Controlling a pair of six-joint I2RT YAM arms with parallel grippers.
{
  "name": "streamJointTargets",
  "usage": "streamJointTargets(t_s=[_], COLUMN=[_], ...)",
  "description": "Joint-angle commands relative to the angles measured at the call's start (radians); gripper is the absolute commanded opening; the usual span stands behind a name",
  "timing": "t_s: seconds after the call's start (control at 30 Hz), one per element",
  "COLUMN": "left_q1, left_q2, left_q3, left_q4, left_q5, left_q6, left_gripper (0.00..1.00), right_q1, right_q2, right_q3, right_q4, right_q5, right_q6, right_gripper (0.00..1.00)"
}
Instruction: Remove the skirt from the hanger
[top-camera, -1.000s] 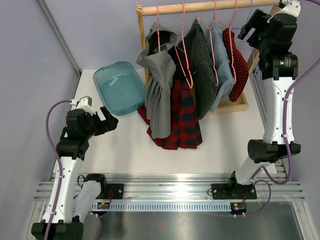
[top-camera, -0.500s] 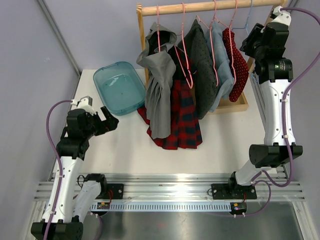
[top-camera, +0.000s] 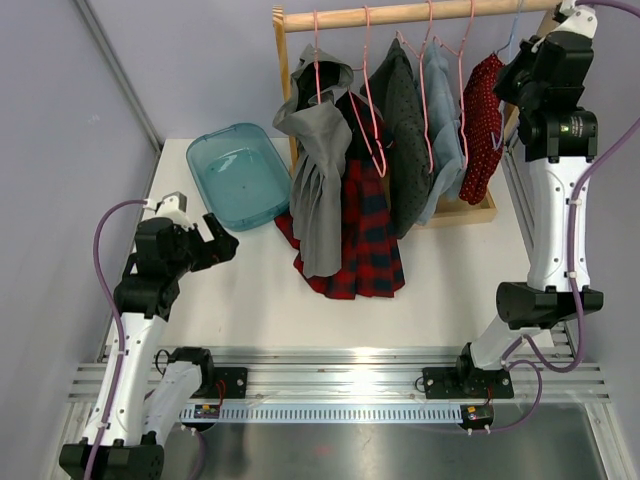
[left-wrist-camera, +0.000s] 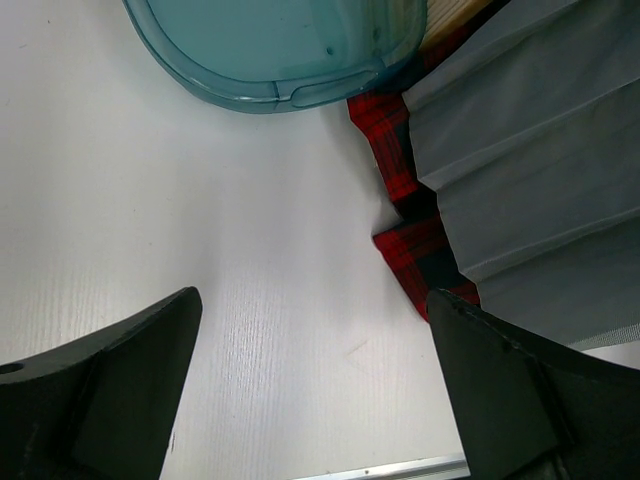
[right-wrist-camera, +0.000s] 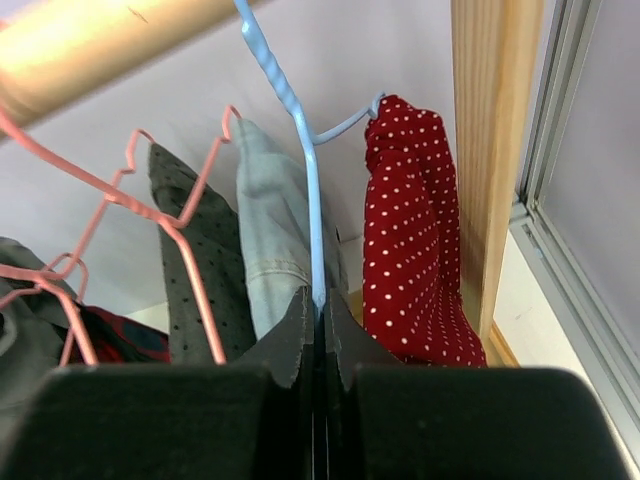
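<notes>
The tartan skirt (top-camera: 365, 245) hangs from a pink wire hanger (top-camera: 372, 110) on the wooden rail (top-camera: 400, 14), with its hem lying on the table. Its red edge (left-wrist-camera: 415, 245) shows in the left wrist view. My right gripper (right-wrist-camera: 318, 300) is up at the rail's right end, shut on the stem of a light blue wire hanger (right-wrist-camera: 300, 130) that carries a red white-dotted garment (right-wrist-camera: 415, 220). My left gripper (left-wrist-camera: 315, 310) stands open over bare table, left of the skirt, with nothing between its fingers.
A teal plastic basin (top-camera: 238, 175) sits at the back left. A grey pleated garment (top-camera: 320, 200) hangs in front of the skirt. Dark dotted and pale denim garments hang on pink hangers between the skirt and the blue hanger. The rack's wooden post (right-wrist-camera: 495, 150) is right beside my right gripper.
My right gripper has gone from open to shut on the light blue hanger, and the red dotted garment has swung to the right. The left arm has not moved.
</notes>
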Motion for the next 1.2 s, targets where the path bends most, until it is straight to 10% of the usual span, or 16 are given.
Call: streamJointTargets(t_s=[0.0,0.2,0.43,0.73,1.17], left_q1=[-0.007,-0.200,-0.726,-1.235,-1.363], left_q2=[-0.030,0.022,0.296,0.606,0.948], left_q3=[0.011,0.225,0.636,0.815,0.984], left_q4=[0.073,0.116,0.071,0.195,0.370], left_q5=[-0.004,-0.061,-0.300,-0.312,-0.274], left_q6=[0.018,0.064,0.127,0.235,0.232], left_gripper=[0.99,0.99,0.99,0.99,0.99], right_q1=[-0.001,-0.001,-0.001,-0.001,0.000], right_q2=[-0.093,-0.294,-0.541,-0.783,-0.955], right_q3=[0.049,-0.173,-0.397,-0.538,-0.584], right_q4=[0.098,0.129,0.080,-0.065,-0.206], right_q5=[0.021,0.033,0.010,-0.054,-0.189], right_q6=[-0.015,-0.029,0.028,0.087,0.192], right_gripper=[0.00,0.00,0.00,0.00,0.00])
